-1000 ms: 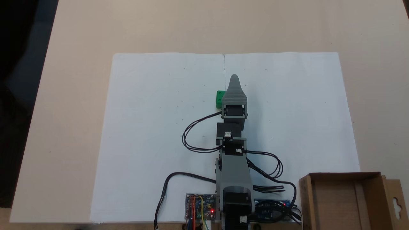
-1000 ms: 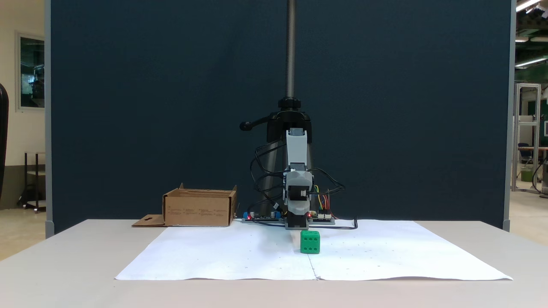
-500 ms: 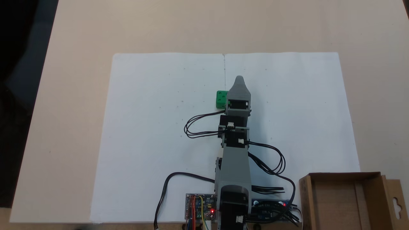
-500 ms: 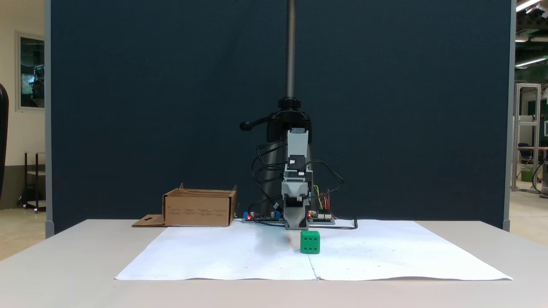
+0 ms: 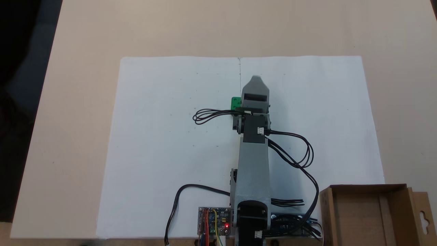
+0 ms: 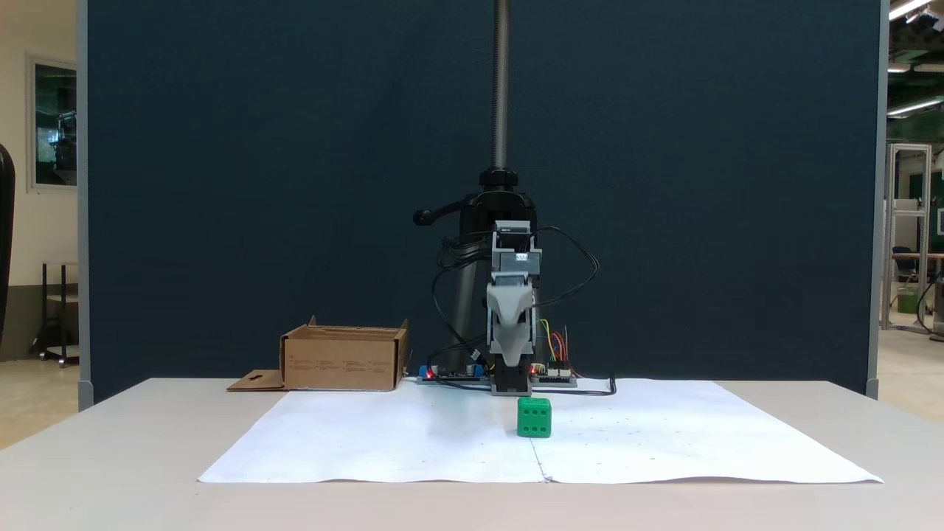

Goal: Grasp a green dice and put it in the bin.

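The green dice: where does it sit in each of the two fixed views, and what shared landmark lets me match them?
Top-down fixed view: the green dice lies on the white paper, partly hidden by the arm, on the centre crease.
Front fixed view: the green dice stands on the paper, on the crease.
Shared landmark: the cardboard bin beside the arm's base.

The arm covers most of the green dice from above; the bin is cut off at the bottom edge.

Beige table: white paper sheet, cardboard bin.
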Action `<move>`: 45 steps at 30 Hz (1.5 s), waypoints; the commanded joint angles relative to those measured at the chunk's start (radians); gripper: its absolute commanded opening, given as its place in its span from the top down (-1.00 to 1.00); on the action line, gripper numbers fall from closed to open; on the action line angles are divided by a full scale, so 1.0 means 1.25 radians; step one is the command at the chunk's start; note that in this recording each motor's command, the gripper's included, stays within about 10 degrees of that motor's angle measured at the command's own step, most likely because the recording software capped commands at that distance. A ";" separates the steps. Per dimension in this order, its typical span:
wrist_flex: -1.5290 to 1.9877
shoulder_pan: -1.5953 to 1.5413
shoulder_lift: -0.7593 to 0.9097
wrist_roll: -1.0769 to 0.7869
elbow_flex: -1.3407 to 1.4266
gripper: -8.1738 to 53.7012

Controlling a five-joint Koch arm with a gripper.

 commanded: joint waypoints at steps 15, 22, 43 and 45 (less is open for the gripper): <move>0.511 -0.082 0.052 0.164 -0.201 -0.65; 0.535 -0.106 -0.044 0.166 -0.276 -0.66; 0.535 -0.104 -0.339 0.164 -0.471 -0.66; 0.535 -0.107 -0.362 0.164 -0.484 -0.66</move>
